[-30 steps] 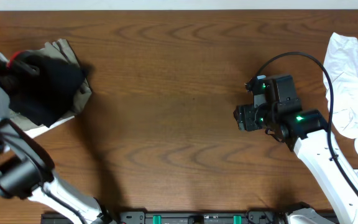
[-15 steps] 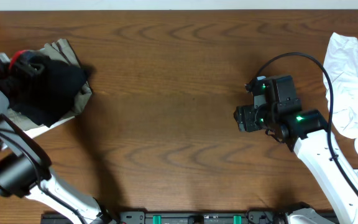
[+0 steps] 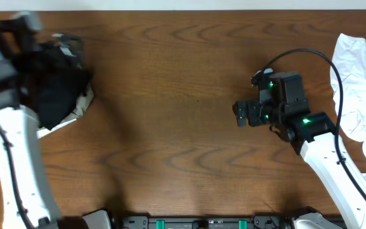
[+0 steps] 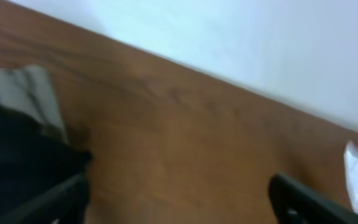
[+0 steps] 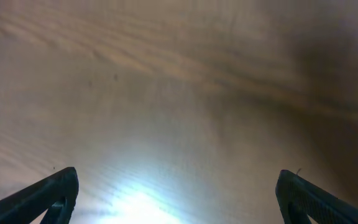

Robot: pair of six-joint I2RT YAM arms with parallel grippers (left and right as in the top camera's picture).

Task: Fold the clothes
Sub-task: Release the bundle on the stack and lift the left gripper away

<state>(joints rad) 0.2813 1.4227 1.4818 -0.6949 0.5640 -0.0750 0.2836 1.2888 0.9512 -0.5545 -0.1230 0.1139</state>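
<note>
Dark wooden table point(image 3: 170, 152), overhead: black leggings point(image 3: 56, 95) bundled at far left corner on khaki cloth point(image 3: 86, 99), likely parked there as finished; white shirt point(image 3: 361, 89) at right edge. Left wrist: left gripper point(image 4: 178, 190) spread wide, nothing held, beside leggings. Right wrist: right gripper point(image 5: 178, 180) spread wide, nothing held, above bare wood.

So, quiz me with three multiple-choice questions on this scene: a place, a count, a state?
1. Where does the crumpled white shirt lie? A: at the right edge of the brown wooden table. B: at its middle. C: at its left edge.
2. How many robot arms show? A: one. B: two. C: three.
3. The right gripper is: A: open over bare wood. B: shut on cloth. C: out of view.
Answers: A, the shirt is bunched at the right; B, a left arm and a right arm show overhead; A, jaws wide apart, nothing between.
</note>
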